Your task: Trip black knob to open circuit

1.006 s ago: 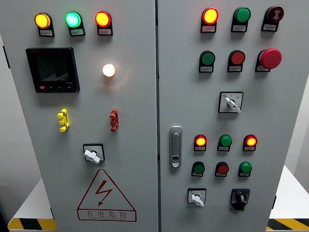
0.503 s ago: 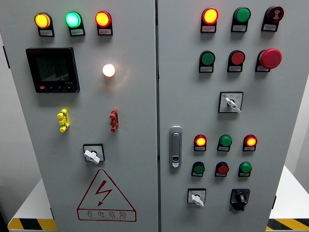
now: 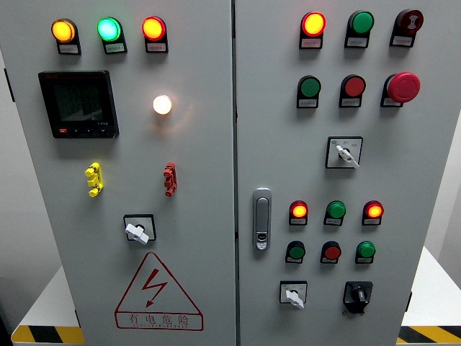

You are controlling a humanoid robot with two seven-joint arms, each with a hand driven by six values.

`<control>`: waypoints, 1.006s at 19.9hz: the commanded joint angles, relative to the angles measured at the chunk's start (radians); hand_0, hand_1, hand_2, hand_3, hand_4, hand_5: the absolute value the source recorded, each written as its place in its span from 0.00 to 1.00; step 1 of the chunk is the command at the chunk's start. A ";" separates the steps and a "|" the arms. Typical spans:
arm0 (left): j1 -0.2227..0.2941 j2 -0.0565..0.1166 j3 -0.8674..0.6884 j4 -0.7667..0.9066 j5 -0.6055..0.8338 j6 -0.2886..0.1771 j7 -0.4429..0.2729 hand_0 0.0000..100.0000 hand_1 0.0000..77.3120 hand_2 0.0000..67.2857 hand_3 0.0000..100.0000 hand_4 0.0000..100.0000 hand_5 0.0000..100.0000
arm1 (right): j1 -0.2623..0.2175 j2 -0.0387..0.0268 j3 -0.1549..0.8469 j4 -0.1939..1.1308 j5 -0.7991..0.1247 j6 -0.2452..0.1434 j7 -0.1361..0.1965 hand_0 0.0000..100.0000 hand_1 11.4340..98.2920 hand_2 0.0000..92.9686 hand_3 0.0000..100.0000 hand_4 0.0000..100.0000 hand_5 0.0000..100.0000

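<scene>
We see a grey cabinet [image 3: 202,144] w/ two doors, seam running down just right of centre. No robot hand shows in the head view, so we can't tell hand state, wide or narrow.

Task item: black knob [image 3: 357,294], bottom right of the right door, on a black square base, pointer tilted up-left. Just left of it sits a white selector [image 3: 293,294] on a black-framed plate, lever pointing down-right.

Right door, top row: lit red lamp [image 3: 312,24], green lamp [image 3: 361,22], dark red buzzer-type unit [image 3: 410,21]. Row below: green button [image 3: 310,87], red button [image 3: 354,86], red mushroom e-stop [image 3: 403,86]. Under those, a 2nd white selector [image 3: 345,153]. Silver door latch [image 3: 261,219] near the seam, mid height. Right of latch: red lit, green, red lit lamps in a row, w/ green, red, green buttons under them, directly above the black knob and its neighbour.

Left door, top: amber lamp [image 3: 63,30], green lit lamp [image 3: 109,29], red-orange lamp [image 3: 153,28]. Below them a black meter [image 3: 78,104] w/ dark screen, and a white glowing lamp [image 3: 162,104] to its right. Lower: yellow handle [image 3: 94,179] and red handle [image 3: 170,179], well apart. Under them a 3rd white selector [image 3: 138,229], then a red warning triangle [image 3: 157,292] w/ lightning bolt and a line of text under it.

Floor edge w/ yellow-black hazard tape [image 3: 43,334] shows at both bottom corners.
</scene>
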 commanded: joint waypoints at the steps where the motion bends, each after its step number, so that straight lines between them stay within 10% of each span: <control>1: 0.000 -0.001 0.000 0.000 0.000 0.000 0.000 0.00 0.00 0.29 0.26 0.10 0.09 | 0.003 0.0071 0.120 0.033 -0.046 -0.002 -0.004 0.85 0.29 0.00 0.10 0.01 0.08; 5: 0.000 -0.001 0.000 0.000 0.000 0.000 0.000 0.00 0.00 0.29 0.26 0.10 0.09 | 0.024 0.0103 0.392 0.079 -0.333 0.001 0.017 0.85 0.30 0.00 0.11 0.02 0.09; 12: -0.001 -0.001 0.000 0.000 0.000 0.000 0.000 0.00 0.00 0.29 0.26 0.10 0.09 | -0.047 0.0149 0.526 0.621 -0.341 0.011 0.019 0.84 0.33 0.00 0.16 0.05 0.14; 16: 0.000 -0.001 0.000 0.000 0.000 0.000 0.000 0.00 0.00 0.29 0.26 0.10 0.09 | -0.107 0.0133 0.529 0.949 -0.329 0.115 0.019 0.84 0.34 0.00 0.20 0.08 0.20; 20: 0.000 -0.001 0.000 0.000 0.000 0.000 0.000 0.00 0.00 0.29 0.26 0.10 0.09 | -0.138 0.0118 0.528 1.198 -0.253 0.132 0.017 0.84 0.35 0.00 0.27 0.16 0.29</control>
